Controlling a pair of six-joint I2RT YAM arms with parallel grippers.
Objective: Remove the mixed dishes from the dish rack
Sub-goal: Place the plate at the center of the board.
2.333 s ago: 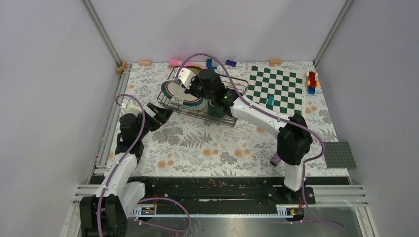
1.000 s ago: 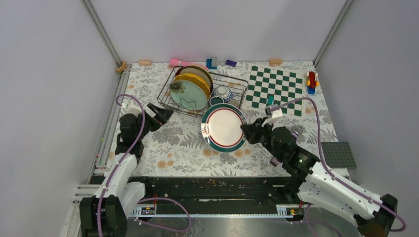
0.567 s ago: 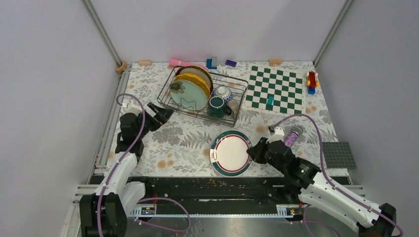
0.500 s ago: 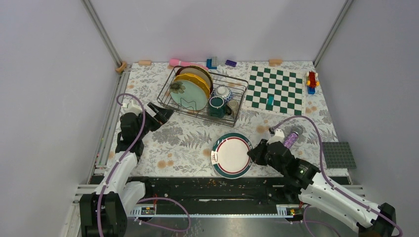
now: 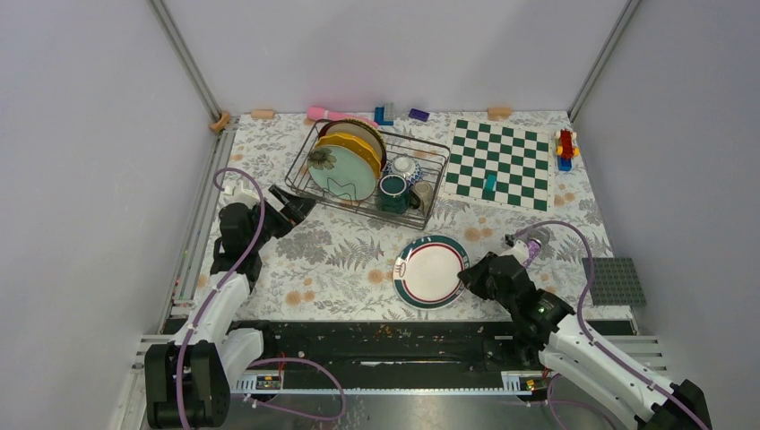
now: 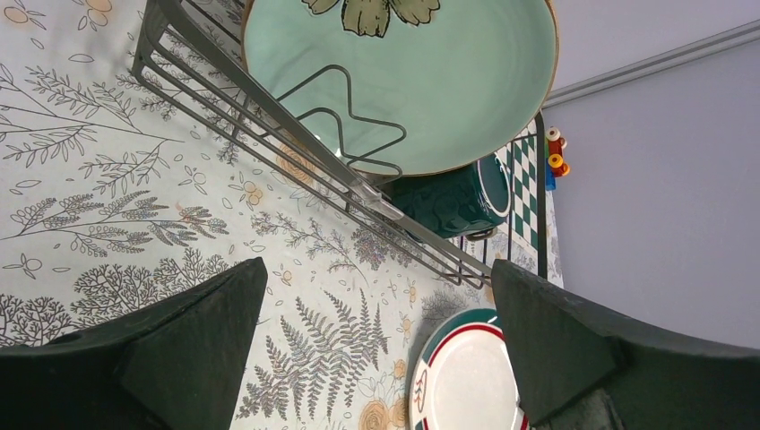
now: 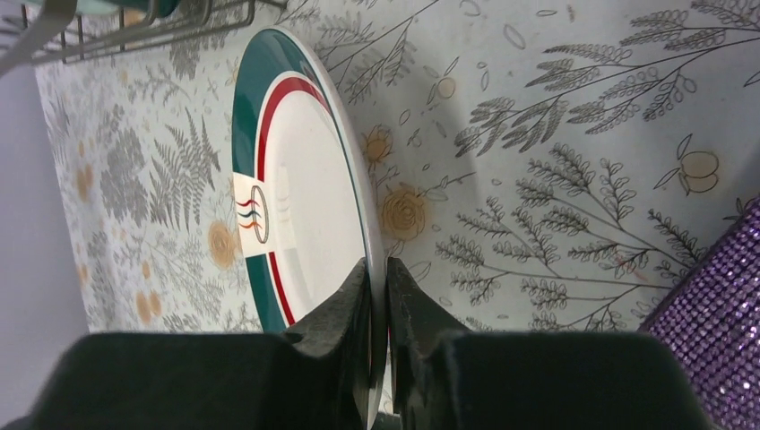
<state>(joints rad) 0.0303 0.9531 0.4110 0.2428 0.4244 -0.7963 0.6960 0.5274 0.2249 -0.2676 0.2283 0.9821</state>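
Cream plate (image 5: 431,271) with red-and-green rim is out of the dish rack (image 5: 303,165), low at the near-centre worktop (image 5: 341,260), contact unclear — right end effector (image 5: 466,276) clamped on its right edge. Step: set-down. Next: release, retreat. Left end effector (image 5: 291,204) spread wide, empty — beside rack.

This was a robot test cell in a lab. Plain grey walls (image 5: 90,134) on aluminium posts (image 5: 184,55) closed three sides of the table (image 5: 349,269). The left arm (image 5: 215,305) and the right arm (image 5: 591,354) were bolted to a black rail (image 5: 385,336) at its near edge. A floral cloth (image 5: 269,152) covered it, and toy blocks (image 5: 565,148) lay near the far right corner.
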